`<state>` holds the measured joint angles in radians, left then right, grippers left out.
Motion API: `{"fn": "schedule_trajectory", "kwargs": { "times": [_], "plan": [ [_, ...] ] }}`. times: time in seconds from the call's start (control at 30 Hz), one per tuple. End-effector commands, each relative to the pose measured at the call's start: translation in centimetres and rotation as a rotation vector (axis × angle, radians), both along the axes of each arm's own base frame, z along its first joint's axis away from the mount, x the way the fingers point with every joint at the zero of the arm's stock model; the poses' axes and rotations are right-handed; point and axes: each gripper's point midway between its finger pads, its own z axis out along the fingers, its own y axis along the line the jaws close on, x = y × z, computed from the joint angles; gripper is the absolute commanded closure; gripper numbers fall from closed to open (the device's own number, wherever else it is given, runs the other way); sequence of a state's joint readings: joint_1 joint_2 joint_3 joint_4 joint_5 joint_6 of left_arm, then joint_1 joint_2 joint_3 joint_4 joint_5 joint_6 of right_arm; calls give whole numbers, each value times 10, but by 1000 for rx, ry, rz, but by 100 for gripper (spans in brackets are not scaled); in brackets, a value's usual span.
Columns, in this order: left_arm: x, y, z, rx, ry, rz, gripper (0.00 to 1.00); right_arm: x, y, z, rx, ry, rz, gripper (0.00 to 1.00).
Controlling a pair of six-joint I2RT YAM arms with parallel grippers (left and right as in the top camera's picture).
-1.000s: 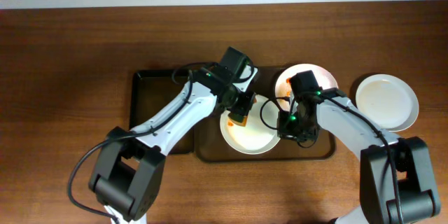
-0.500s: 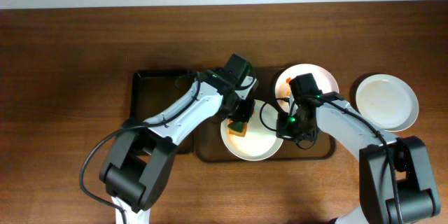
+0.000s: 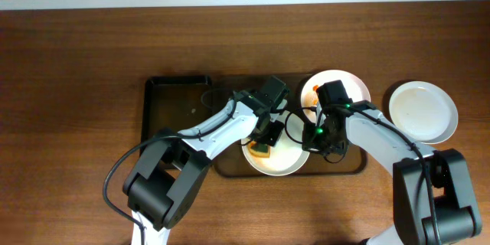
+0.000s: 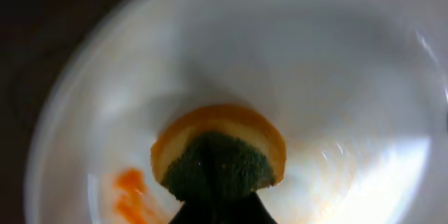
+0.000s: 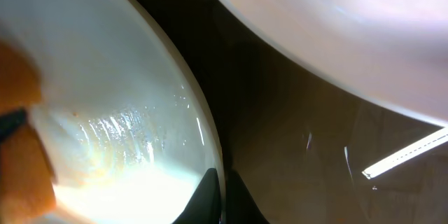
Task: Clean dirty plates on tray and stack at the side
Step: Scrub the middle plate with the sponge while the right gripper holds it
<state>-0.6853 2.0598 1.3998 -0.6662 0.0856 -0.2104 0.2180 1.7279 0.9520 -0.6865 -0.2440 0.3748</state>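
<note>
A white plate [image 3: 282,155] lies on the brown tray [image 3: 230,167]. My left gripper [image 3: 266,138] is shut on an orange sponge with a green scrub side [image 3: 263,151] and presses it onto that plate. In the left wrist view the sponge [image 4: 218,155] sits mid-plate, with an orange-red smear [image 4: 129,190] to its left. My right gripper [image 3: 312,139] is shut on the plate's right rim; the right wrist view shows the rim [image 5: 210,147] between the jaws. A second plate [image 3: 341,88] with orange smears lies at the tray's back right. A third plate [image 3: 423,111] lies on the table to the right.
A smaller black tray [image 3: 172,103] adjoins the brown tray on the left. The table is dark brown wood [image 3: 76,61], with a pale strip along its far edge. My two arms stand close together over the front plate.
My left gripper has lowered the sponge onto the front plate. My right gripper has held still on the rim.
</note>
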Motion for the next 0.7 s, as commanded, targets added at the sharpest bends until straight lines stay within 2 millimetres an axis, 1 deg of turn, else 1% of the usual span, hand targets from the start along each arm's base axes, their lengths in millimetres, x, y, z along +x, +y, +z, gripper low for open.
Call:
{"fn": "schedule_trajectory", "kwargs": {
  "times": [0.0, 0.07, 0.2, 0.27, 0.37, 0.47, 0.67],
  "plan": [
    [13, 33, -31, 174, -73, 46, 100, -5, -1, -3, -16, 13, 4, 96],
    [21, 39, -29, 212, -118, 60, 100, -5, -1, -3, -16, 14, 4, 96],
    [23, 41, -29, 224, -130, 60, 100, -5, -1, -3, -16, 14, 4, 96],
    [36, 52, -25, 285, -202, 84, 100, -5, -1, -3, -16, 13, 4, 96],
    [49, 48, -20, 289, -265, 40, 100, -4, -2, -3, -16, 13, 3, 96],
    [62, 57, -13, 350, -342, 65, 100, -4, -2, -3, -16, 13, 3, 96],
    [77, 71, 0, 435, -434, 108, 100, -4, -2, -3, -16, 13, 3, 96]
  ]
}}
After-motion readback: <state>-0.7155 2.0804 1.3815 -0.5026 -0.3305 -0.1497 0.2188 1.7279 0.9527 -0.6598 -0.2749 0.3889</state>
